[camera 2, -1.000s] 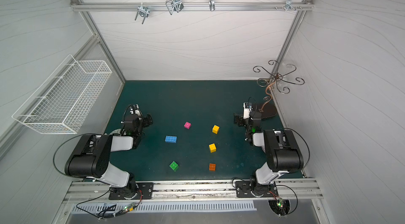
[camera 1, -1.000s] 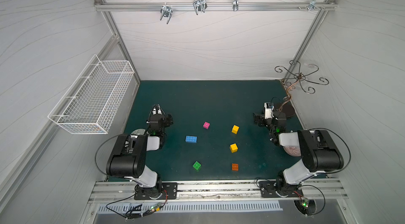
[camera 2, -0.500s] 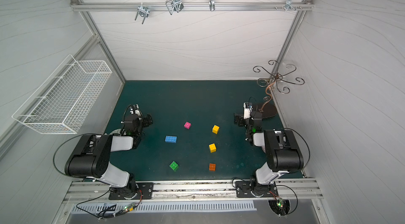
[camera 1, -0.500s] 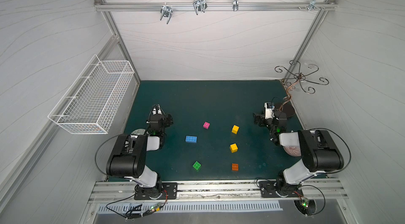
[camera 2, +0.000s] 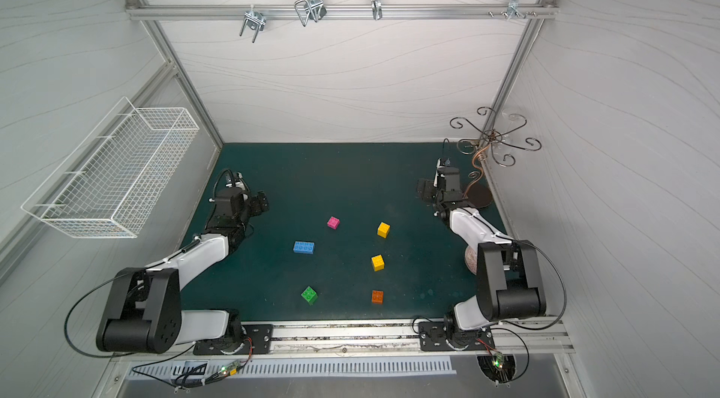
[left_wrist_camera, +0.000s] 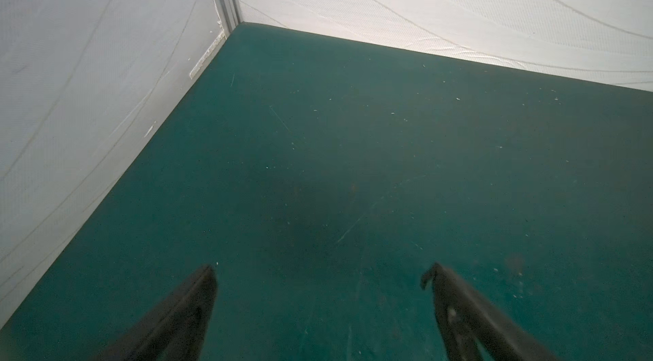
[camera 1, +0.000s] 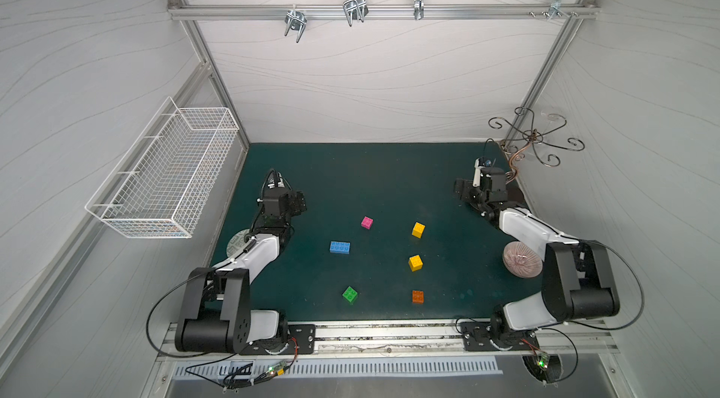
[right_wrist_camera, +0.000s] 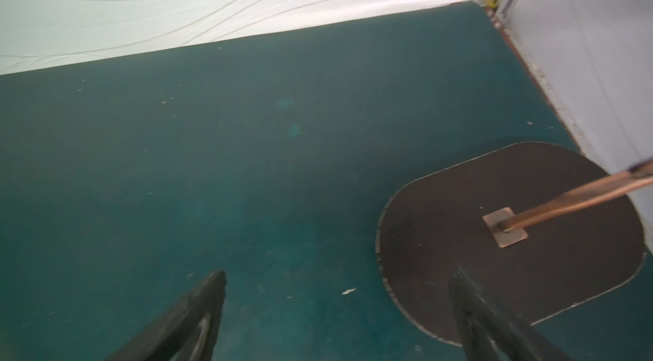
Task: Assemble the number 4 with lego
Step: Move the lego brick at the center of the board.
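Note:
Six lego bricks lie singly on the green mat, seen in both top views: pink point(camera 1: 366, 222), two yellow point(camera 1: 418, 229) point(camera 1: 415, 262), a longer blue one point(camera 1: 339, 247), green point(camera 1: 350, 294) and orange point(camera 1: 417, 296). The number 4 is out of view. My left gripper point(camera 1: 300, 203) hovers at the mat's left side, well left of the pink brick. It is open and empty over bare mat in the left wrist view point(left_wrist_camera: 319, 272). My right gripper point(camera 1: 461, 191) is at the far right, also open and empty point(right_wrist_camera: 339, 278). Neither wrist view shows a brick.
A wire basket point(camera 1: 167, 177) hangs on the left wall. A scrolled hook stand point(camera 1: 533, 139) stands in the back right corner, its dark base point(right_wrist_camera: 512, 235) beside my right fingers. A patterned ball point(camera 1: 522, 259) lies by the right arm, and a round disc point(camera 1: 237, 244) by the left arm.

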Robot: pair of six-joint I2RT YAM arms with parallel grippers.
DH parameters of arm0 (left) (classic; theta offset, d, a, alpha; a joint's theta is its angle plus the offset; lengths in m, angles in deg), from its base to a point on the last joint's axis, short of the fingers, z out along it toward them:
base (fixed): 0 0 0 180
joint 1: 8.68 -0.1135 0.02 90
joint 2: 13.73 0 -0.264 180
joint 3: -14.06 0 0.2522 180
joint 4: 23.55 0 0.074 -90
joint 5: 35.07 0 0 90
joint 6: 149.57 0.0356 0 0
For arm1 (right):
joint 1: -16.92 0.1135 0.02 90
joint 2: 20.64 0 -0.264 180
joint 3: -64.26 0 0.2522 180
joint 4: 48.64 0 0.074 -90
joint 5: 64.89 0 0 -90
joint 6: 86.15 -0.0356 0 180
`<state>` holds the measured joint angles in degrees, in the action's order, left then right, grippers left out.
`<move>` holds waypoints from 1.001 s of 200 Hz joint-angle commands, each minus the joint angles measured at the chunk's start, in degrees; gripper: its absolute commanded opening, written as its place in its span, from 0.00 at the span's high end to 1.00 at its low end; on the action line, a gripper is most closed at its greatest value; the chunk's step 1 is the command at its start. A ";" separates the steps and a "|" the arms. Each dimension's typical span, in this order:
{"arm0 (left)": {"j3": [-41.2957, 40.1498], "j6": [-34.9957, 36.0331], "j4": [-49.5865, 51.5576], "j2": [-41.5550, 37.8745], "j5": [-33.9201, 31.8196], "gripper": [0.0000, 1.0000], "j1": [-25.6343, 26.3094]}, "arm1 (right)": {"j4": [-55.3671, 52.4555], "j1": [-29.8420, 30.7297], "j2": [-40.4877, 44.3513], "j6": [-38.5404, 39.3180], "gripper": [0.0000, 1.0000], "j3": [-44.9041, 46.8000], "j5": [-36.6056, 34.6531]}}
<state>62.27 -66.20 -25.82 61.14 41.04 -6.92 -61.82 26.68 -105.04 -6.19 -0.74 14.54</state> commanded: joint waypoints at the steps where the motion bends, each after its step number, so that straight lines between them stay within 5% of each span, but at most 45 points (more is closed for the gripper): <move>1: 4.37 -3.80 12.48 -3.79 -0.34 0.03 0.96 | -22.98 4.67 0.72 -4.99 0.01 -6.25 -2.56; 45: 6.96 -7.19 26.58 -10.45 4.55 0.02 3.50 | -38.28 14.46 -1.39 -14.50 0.01 -12.74 2.75; 106: 7.07 -9.51 36.09 -13.81 16.65 0.02 4.75 | -46.25 22.35 -9.74 -22.84 0.03 -19.18 7.72; 200: 7.63 -9.04 35.71 -10.88 19.41 0.01 6.07 | -44.84 23.72 -19.67 -29.66 0.31 -21.97 10.16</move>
<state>68.07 -75.08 9.83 48.68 59.09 -1.72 -105.45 49.83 -122.31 -33.80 -20.81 24.12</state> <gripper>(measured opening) 0.988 0.702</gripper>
